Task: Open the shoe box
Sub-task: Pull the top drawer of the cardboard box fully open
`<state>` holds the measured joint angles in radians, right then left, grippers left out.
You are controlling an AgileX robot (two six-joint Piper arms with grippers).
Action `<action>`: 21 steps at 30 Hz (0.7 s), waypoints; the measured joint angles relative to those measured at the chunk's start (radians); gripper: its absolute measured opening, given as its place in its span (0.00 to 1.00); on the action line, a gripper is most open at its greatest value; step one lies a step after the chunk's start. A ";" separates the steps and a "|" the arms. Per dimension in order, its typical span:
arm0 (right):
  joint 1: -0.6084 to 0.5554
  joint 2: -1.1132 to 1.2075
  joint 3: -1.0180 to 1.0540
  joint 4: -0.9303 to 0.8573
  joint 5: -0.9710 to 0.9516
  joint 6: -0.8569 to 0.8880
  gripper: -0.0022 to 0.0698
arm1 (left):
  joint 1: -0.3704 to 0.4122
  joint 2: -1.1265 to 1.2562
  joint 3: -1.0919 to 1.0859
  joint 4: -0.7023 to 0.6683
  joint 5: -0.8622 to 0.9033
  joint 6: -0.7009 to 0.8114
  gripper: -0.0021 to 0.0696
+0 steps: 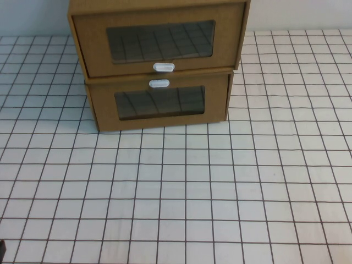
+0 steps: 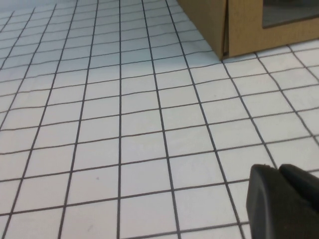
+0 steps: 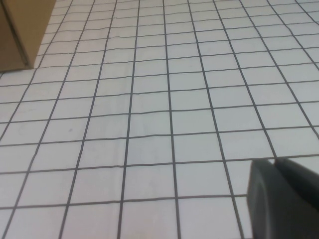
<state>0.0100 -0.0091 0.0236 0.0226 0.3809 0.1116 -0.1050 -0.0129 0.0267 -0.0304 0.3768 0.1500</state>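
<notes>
I see two brown cardboard boxes stacked at the far side of the table. The upper shoe box [image 1: 88, 38] rests on the lower shoe box [image 1: 214, 102]. Each has a dark glossy window [image 1: 159, 41] and a white oval pull tab [image 1: 163, 67], and both fronts are closed. The left gripper [image 2: 280, 174] hovers over the white gridded tablecloth [image 1: 220, 192] near the lower box's corner, its black fingers together. The right gripper [image 3: 275, 167] is likewise pressed together and empty.

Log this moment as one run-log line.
upper shoe box: closed | lower shoe box: closed | left gripper: jaws shut, over table, touching nothing | right gripper: jaws shut, over table, touching nothing
</notes>
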 joint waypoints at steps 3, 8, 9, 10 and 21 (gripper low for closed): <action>0.000 0.000 0.000 0.000 0.000 0.000 0.01 | 0.000 0.000 0.000 -0.053 -0.038 -0.042 0.03; 0.000 0.000 0.000 0.000 0.000 0.000 0.01 | 0.000 0.000 0.000 -0.259 -0.175 -0.150 0.03; 0.000 0.000 0.000 0.000 0.000 0.000 0.01 | 0.000 0.000 0.000 -0.300 -0.207 -0.170 0.03; 0.000 0.000 0.000 0.000 0.000 0.000 0.01 | 0.000 0.000 0.000 -0.330 -0.233 -0.179 0.03; 0.000 0.000 0.000 0.000 0.000 0.000 0.01 | 0.000 0.005 -0.017 -0.425 -0.279 -0.204 0.03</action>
<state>0.0100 -0.0091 0.0236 0.0226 0.3809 0.1116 -0.1050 -0.0081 0.0095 -0.4553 0.0975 -0.0541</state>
